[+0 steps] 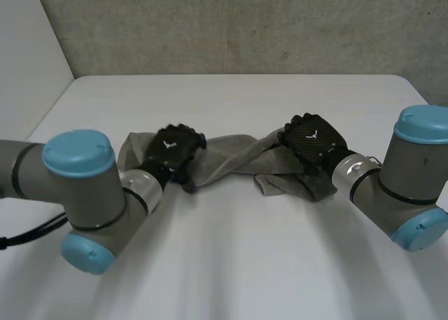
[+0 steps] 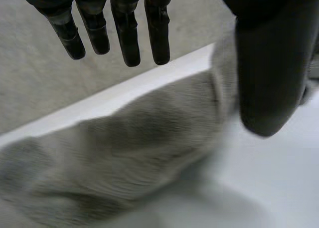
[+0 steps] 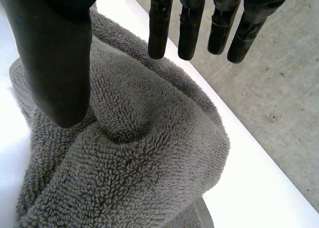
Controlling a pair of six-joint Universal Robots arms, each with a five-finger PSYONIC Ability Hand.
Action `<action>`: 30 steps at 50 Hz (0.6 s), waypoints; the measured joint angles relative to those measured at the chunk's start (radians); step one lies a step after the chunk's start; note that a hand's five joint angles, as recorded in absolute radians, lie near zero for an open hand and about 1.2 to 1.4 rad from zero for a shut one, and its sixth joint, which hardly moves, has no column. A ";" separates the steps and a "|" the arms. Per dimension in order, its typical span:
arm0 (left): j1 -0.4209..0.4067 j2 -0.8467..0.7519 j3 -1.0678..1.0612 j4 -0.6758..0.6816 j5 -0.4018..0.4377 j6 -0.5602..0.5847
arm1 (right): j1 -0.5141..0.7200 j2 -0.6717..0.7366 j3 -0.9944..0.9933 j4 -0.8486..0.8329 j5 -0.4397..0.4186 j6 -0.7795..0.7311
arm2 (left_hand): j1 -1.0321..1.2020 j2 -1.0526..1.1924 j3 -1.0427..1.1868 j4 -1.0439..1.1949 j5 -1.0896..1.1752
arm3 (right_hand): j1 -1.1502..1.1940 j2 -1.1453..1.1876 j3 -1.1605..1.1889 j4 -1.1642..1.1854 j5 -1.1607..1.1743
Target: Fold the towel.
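A grey towel lies bunched in a twisted strip across the middle of the white table. My left hand hovers over the towel's left end. In the left wrist view its fingers are straight and apart from the thumb, with the towel below the palm and nothing pinched. My right hand sits over the towel's right end. In the right wrist view its fingers are straight above the rumpled towel, and its thumb rests beside a fold without gripping it.
A grey concrete wall rises behind the table's far edge. Bare table surface lies in front of the towel and behind it. Both arms reach in from the near corners.
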State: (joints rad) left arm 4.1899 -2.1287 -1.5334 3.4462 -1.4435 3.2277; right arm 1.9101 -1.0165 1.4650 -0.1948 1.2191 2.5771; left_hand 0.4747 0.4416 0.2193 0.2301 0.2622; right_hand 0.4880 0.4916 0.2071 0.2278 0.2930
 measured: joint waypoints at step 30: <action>-0.079 -0.251 0.191 0.056 -0.201 -0.075 | 0.006 -0.001 0.010 0.000 -0.001 -0.003 | 0.058 0.090 0.000 0.000 0.107 | -0.005 0.000 0.000 0.000 -0.005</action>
State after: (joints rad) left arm 4.1108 -2.3797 -1.3426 3.5018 -1.6445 3.1532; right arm 1.9157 -1.0178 1.4752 -0.1948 1.2179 2.5740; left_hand 0.5330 0.5315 0.2194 0.2301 0.3694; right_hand 0.4831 0.4915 0.2071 0.2278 0.2876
